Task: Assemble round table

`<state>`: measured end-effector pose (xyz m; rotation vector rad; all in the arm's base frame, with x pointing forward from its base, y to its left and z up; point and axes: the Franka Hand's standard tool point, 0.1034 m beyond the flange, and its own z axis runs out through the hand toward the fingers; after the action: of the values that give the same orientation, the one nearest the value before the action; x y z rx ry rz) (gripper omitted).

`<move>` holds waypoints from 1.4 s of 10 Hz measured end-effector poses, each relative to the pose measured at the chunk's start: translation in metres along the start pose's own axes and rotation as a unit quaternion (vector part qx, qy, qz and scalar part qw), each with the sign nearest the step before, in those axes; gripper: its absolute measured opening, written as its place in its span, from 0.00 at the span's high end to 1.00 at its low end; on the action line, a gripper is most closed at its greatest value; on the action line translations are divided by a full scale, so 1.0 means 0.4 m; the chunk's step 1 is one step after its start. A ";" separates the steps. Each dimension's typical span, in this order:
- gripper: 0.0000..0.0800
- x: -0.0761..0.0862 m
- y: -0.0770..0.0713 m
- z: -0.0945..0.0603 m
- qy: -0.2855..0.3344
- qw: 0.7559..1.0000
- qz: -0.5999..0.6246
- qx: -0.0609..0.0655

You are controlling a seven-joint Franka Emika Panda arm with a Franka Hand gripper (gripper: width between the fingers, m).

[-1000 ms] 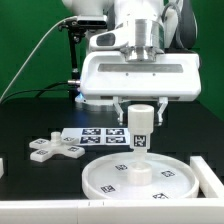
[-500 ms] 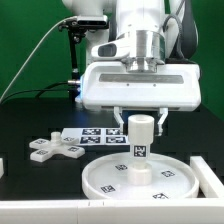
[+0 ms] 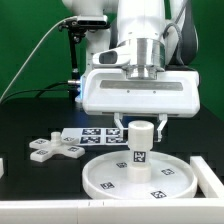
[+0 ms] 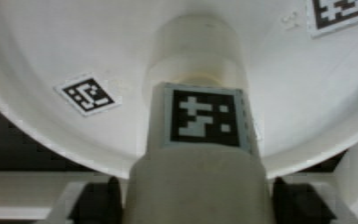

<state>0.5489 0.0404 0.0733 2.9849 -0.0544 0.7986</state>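
The large white rimmed round disc (image 3: 138,176) lies flat on the black table, front centre in the exterior view. My gripper (image 3: 142,124) is shut on the short white cylinder leg (image 3: 140,150) and holds it upright, its lower end at the disc's centre. Whether the leg touches the disc I cannot tell. The wrist view looks down along the leg (image 4: 204,130) with its square tag, onto the disc (image 4: 60,50). The white cross-shaped foot (image 3: 54,148) lies on the table toward the exterior view's left.
The marker board (image 3: 98,136) lies flat behind the disc. A white block (image 3: 211,176) sits at the exterior view's right edge. A black stand and cables rise at the back left.
My gripper has come down with the leg, bringing its lower end onto the centre of the disc. The disc has shifted slightly back; the foot has not moved.
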 end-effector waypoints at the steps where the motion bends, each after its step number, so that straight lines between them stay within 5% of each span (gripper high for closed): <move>1: 0.49 0.003 -0.001 0.003 0.004 1.000 0.000 0.000; 4: 0.49 0.003 -0.001 0.005 -0.002 1.000 -0.003 0.000; 5: 0.28 0.001 -0.001 0.007 -0.005 1.000 -0.003 0.000; 6: 0.22 -0.003 -0.002 0.006 -0.023 1.000 -0.004 0.002; 8: 0.19 0.031 -0.001 -0.025 -0.046 0.999 0.000 0.009; 11: 0.19 0.050 -0.008 -0.018 -0.165 0.986 0.010 0.020; 14: 0.19 0.029 -0.011 -0.012 -0.253 0.967 0.012 0.024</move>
<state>0.5568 0.0449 0.0831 3.1523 -0.0903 0.0192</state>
